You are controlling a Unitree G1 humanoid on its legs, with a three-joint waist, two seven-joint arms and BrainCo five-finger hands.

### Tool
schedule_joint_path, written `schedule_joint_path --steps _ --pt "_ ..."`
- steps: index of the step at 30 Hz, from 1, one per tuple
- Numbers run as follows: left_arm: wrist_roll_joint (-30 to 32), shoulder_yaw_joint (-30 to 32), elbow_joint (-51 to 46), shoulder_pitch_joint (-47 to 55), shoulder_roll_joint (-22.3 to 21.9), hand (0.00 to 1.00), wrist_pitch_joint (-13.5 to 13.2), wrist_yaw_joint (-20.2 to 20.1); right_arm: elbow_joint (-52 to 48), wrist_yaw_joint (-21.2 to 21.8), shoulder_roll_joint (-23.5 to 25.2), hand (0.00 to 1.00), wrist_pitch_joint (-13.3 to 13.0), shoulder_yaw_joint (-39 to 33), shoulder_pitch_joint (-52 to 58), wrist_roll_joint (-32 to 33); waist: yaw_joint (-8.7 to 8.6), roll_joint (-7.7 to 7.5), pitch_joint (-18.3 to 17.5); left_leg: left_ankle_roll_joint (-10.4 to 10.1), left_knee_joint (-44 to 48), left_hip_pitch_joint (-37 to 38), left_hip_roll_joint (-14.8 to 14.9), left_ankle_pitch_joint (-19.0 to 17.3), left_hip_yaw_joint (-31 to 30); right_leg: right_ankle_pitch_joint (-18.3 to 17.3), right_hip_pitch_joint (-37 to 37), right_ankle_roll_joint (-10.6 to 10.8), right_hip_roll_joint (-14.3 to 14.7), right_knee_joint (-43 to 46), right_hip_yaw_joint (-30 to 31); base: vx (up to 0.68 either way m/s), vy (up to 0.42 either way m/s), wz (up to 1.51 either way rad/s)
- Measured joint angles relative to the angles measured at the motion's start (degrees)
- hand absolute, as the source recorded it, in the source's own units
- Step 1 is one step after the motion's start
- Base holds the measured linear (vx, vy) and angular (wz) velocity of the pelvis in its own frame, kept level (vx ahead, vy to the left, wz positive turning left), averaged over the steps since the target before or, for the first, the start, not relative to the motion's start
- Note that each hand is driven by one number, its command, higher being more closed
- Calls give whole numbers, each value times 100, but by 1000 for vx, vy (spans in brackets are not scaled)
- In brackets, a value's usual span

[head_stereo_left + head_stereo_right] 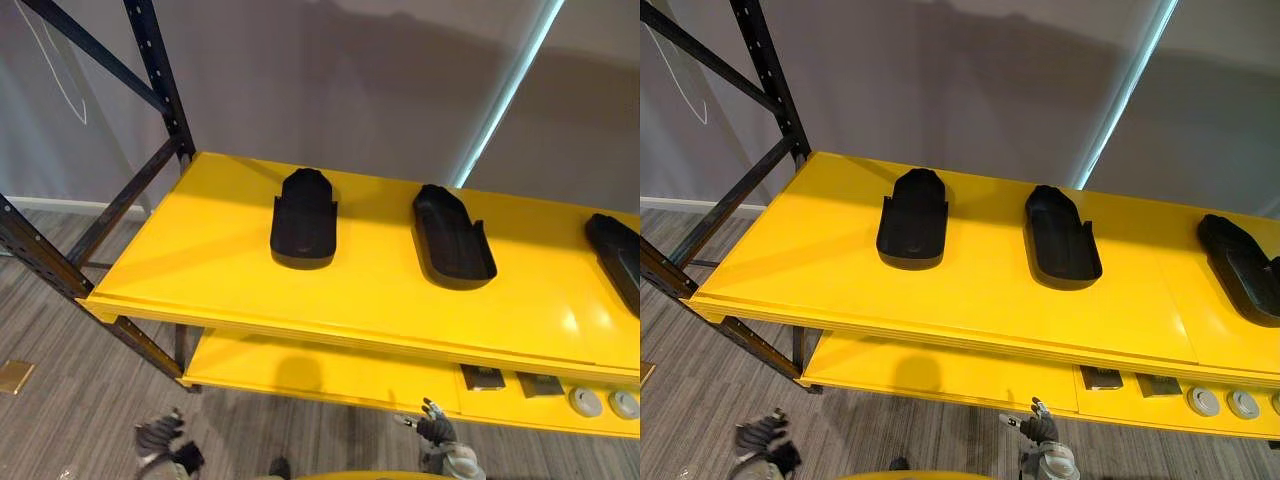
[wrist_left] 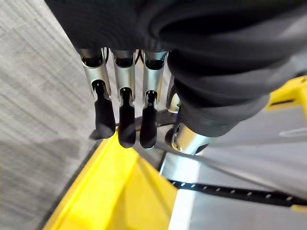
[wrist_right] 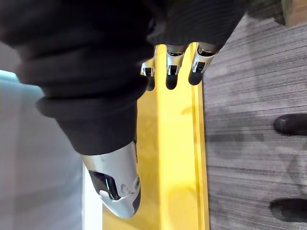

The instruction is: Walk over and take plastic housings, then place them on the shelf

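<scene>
Three black housings lie on the yellow shelf (image 1: 220,262), well ahead of and above both hands. The left housing (image 1: 303,218) sits up ahead, about midway between the hands, the middle housing (image 1: 452,237) ahead of the right hand (image 1: 436,430), and the right housing (image 1: 618,255) far out to that hand's right. Both hands hang low over the floor (image 1: 70,410), well apart, touching nothing. The left fingers (image 2: 126,129) are straight and relaxed, the right fingers (image 3: 172,73) loose, both empty. The lower shelf (image 1: 330,370) lies just ahead of the right hand, with grey discs (image 1: 585,402) off to its right.
</scene>
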Motion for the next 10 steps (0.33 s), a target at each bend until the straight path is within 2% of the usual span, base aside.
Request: schedule_joint_path --steps 6,8,10 --pt "346 -290 810 -248 -11 0 -8 -35 303 -37 -49 0 0 -53 60 -25 -9 205 -21 -9 -1 87 8 -18 79 -2 -1 -3 14 -6 126 9 -1 -8" --pt "431 -477 992 -316 -17 0 -11 -32 340 -82 -76 0 -1 -140 44 -194 -18 314 30 -8 -1 99 16 -17 108 -1 -6 -3 24 -9 143 2 -10 -8" --pt "442 -601 1008 -326 -9 0 -14 -43 509 -170 -91 0 0 -180 -18 -306 -26 344 32 -7 -1 102 27 -17 131 -1 -13 -4 37 -15 168 -2 -18 -6"
